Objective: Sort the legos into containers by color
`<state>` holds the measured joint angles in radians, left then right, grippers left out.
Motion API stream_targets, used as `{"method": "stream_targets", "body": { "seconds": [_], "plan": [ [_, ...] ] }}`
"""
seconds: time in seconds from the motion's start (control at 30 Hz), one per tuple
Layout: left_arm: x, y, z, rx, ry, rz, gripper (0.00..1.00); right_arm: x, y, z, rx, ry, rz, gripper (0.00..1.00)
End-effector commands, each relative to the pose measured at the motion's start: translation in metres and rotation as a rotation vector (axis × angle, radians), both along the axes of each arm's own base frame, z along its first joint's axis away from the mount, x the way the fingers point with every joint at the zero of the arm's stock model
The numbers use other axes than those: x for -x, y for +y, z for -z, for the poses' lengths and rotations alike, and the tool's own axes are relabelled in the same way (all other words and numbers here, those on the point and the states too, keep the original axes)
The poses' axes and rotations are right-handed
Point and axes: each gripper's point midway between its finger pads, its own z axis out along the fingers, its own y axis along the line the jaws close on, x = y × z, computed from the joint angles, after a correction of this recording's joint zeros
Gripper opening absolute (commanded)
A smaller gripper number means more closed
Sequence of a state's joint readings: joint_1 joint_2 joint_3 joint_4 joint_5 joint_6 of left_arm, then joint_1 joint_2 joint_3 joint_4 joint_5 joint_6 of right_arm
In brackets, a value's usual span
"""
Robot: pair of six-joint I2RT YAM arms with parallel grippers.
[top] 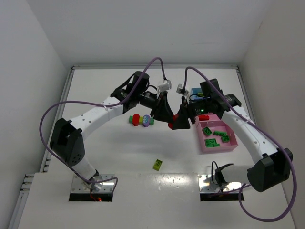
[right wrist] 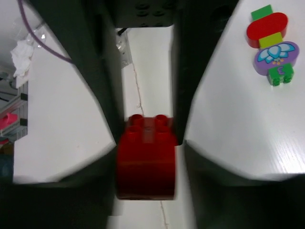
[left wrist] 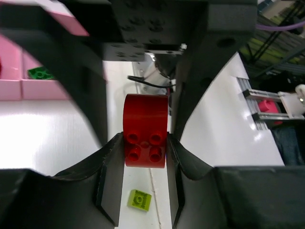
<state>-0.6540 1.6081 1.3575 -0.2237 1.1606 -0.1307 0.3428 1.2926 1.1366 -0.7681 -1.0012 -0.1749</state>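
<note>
While both arms reach inward from their bases over the white table (top: pixel 119 157), their wrists tilt down and meet tip to tip above its middle. The left arm (top: pixel 95 114) sweeps up and right, and the right arm (top: pixel 248 131) bends up and left.

Nearest the bases, a lone yellow-green brick (top: pixel 157 165) lies flat on the table, apart from everything else.

Beyond it, the left gripper (left wrist: pixel 144 143) is clamped on the studded end of a red brick (left wrist: pixel 145 117), with a finger pressed against each side. The right gripper (right wrist: pixel 148 145) is opening around the same brick from the opposite end, its fingers releasing the smooth rounded body. The brick hangs above the table between the two grippers. It is glossy red, with four studs in a square on one face and a curved, arch-like back.

Just left of the grippers, a short chain of joined bricks (top: pixel 141 119) lies on the table: green, red, yellow-green, a purple oval with a printed flower, then green.

To the right, under the right arm, a pink tray (top: pixel 217 148) holds several green bricks (top: pixel 209 142).
</note>
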Motion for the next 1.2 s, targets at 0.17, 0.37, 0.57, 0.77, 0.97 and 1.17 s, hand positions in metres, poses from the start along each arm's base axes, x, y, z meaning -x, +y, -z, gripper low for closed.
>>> {"method": "stream_targets", "body": {
  "seconds": [0.17, 0.37, 0.57, 0.77, 0.97, 1.17],
  "plan": [
    [0.012, 0.017, -0.037, 0.102, -0.025, 0.07, 0.0, -0.008, -0.005, -0.015, -0.029, -0.113, 0.037, 0.82],
    [-0.002, 0.032, -0.05, 0.138, 0.019, 0.019, 0.0, 0.003, -0.005, -0.016, -0.057, -0.121, 0.016, 0.82],
    [-0.006, 0.038, -0.055, 0.18, 0.009, 0.012, 0.0, 0.002, -0.003, -0.032, -0.137, -0.149, 0.006, 0.78],
    [-0.004, 0.038, -0.058, 0.187, 0.021, 0.02, 0.0, -0.006, 0.006, -0.044, -0.181, -0.151, 0.009, 0.76],
    [-0.006, 0.037, -0.057, 0.186, 0.034, 0.019, 0.0, -0.02, 0.018, -0.056, -0.231, -0.142, -0.005, 0.73],
    [-0.008, 0.036, -0.054, 0.181, 0.042, 0.018, 0.0, -0.025, 0.022, -0.064, -0.26, -0.126, -0.006, 0.7]
  ]
}}
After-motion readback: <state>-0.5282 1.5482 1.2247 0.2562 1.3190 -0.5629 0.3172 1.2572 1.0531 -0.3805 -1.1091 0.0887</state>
